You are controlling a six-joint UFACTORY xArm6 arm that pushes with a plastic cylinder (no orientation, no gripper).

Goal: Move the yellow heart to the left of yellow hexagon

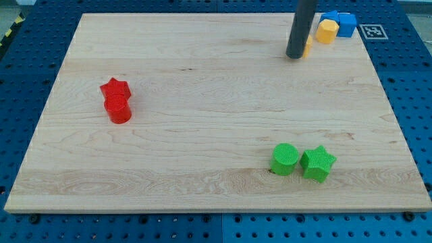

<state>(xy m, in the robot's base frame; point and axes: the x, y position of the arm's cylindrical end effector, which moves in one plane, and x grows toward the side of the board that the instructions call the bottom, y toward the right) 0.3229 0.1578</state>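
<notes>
So the rod's tip [295,57] is planted near the view's top right of the tabletop [202,74], and there's just a sliver of yellow poking out from behind its right side. I'm guessing that's the yellow heart [308,47], but the rod covers nearly all of it, so I can't make out the shape. If it is, the tip is touching it or just beside it, on the heart's left flank.

The yellow hexagon [327,31] sits just up and to the right of that, snug against a blue block [341,23] at the top edge.

What could go wrong: everything up there is crowded. Any shove toward the right could ram the heart into the hexagon and knock both into the blue one, maybe off the top edge. A glancing push could also let the heart slip round the rod and spin away. Honestly the heart already looks to be on the hexagon's left, so the risk is mostly overdoing it.

No claw on this arm at all, just a plain rod, so nothing to open or close.

Red star [115,88] with red cylinder [119,110], and green cylinder [285,159] with green star [317,164], are well apart from all this.
</notes>
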